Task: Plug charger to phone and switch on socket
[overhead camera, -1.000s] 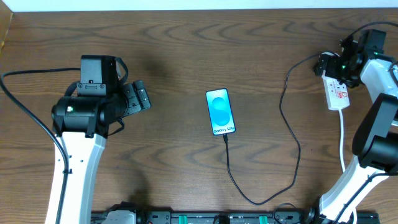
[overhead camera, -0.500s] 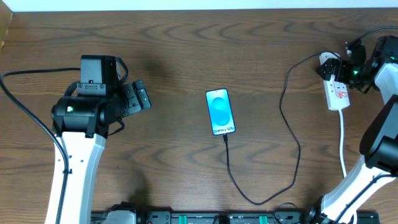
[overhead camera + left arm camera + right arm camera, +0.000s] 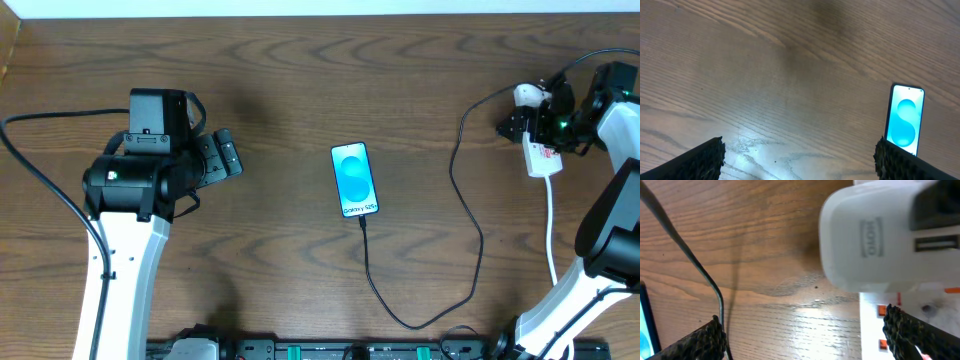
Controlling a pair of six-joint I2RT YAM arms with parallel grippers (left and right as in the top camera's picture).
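Right arm has moved: a second ago my right fingers sat over the 12 o'clock end of the socket. Half a second ago they had swung out toward 3 o'clock, and now they are back in toward 9, over the strip just below the white adapter, which shows clear. They are spread wide, pinching nothing. In the wrist view the adapter fills the top and the strip's red markings sit low at 4 o'clock. The phone has not budged, mid-desk, and the charger seems to meet its 6 o'clock end. So I judge the plugging done and the switch the step in hand; whether it is on, I cannot tell. My left fingers are spread too, empty, idle well off at 9 o'clock. Room: the desk is bare between the left arm and the phone, and its far edge is well beyond the adapter at 12. The cable loop to my 9 and the strip's white cord running to 6 are what I could snag.
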